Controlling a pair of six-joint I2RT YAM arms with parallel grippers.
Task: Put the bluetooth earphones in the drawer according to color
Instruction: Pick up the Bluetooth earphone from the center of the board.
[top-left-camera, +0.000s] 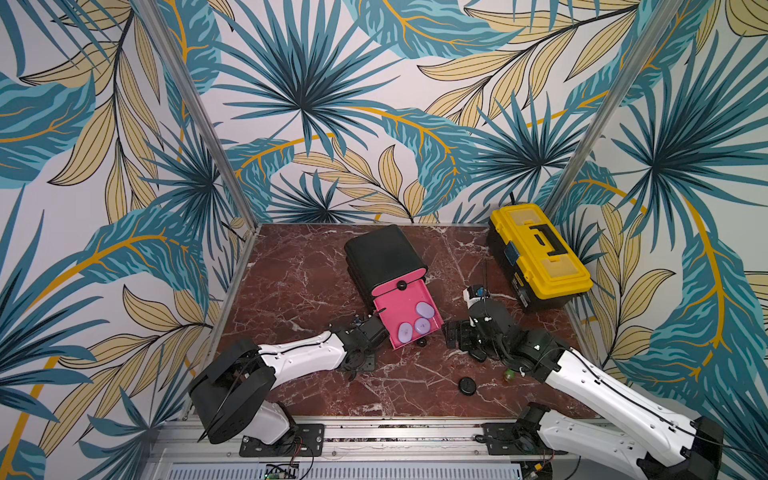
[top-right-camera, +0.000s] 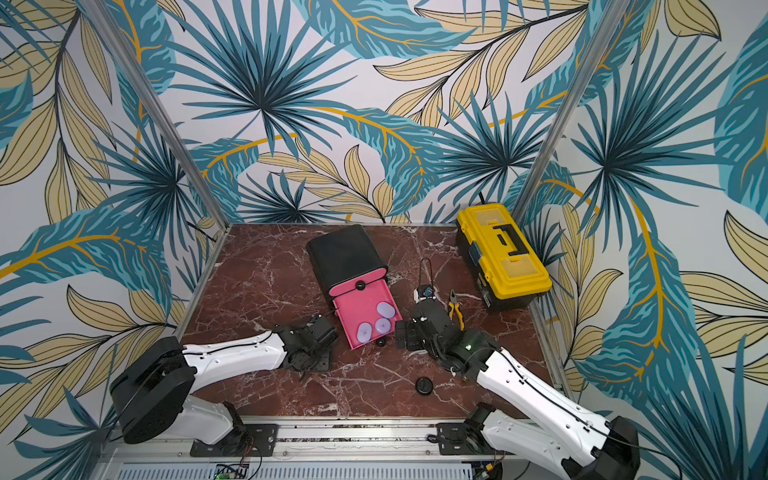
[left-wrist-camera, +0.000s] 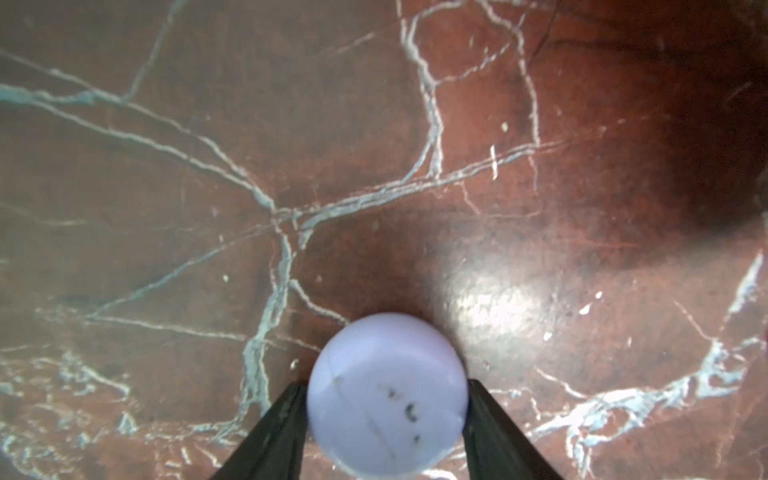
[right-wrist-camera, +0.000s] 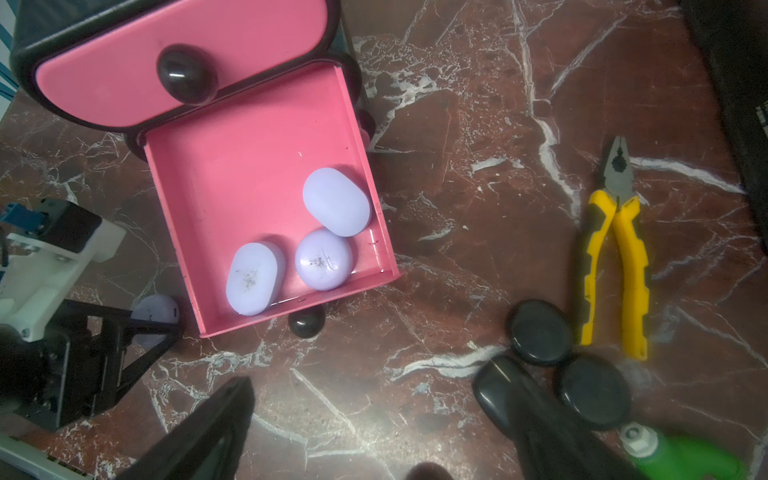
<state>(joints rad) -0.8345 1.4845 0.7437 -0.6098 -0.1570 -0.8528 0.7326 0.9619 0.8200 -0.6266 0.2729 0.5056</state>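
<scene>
The left claw (left-wrist-camera: 385, 384) is closed on a round lilac case (left-wrist-camera: 386, 361). Its two black fingers (left-wrist-camera: 282, 424) press against opposite sides of the case, low over the marble table (left-wrist-camera: 208, 166). Whether the case rests on the marble or hangs just above it cannot be told. In both top views this claw sits at about 7 o'clock from the table's centre, just beside the near left corner of the open drawer (top-left-camera: 392, 309).

The cabinet (top-left-camera: 384, 253) stands near the centre, a little toward 12 o'clock, with its front turned to about 5 o'clock. Its top drawer (right-wrist-camera: 104, 79) is shut. The open drawer is the one under it, and three lilac cases (right-wrist-camera: 324, 259) lie bunched at its front end.

The right claw (right-wrist-camera: 376, 376) gapes wide and holds nothing. It hangs high over the table at 3 o'clock from the open drawer. One of its fingers overlaps a glossy black case (right-wrist-camera: 492, 390). Two more black cases (right-wrist-camera: 539, 332) lie just beside that one, close together. A lone black case (top-left-camera: 467, 384) lies at 5 o'clock on the table, well apart from the rest.

The pliers (right-wrist-camera: 615, 249) lie at 1 o'clock from the black cluster, and a green tool (right-wrist-camera: 685, 457) is near them. The toolbox (top-left-camera: 538, 253) stands at 2 o'clock.
</scene>
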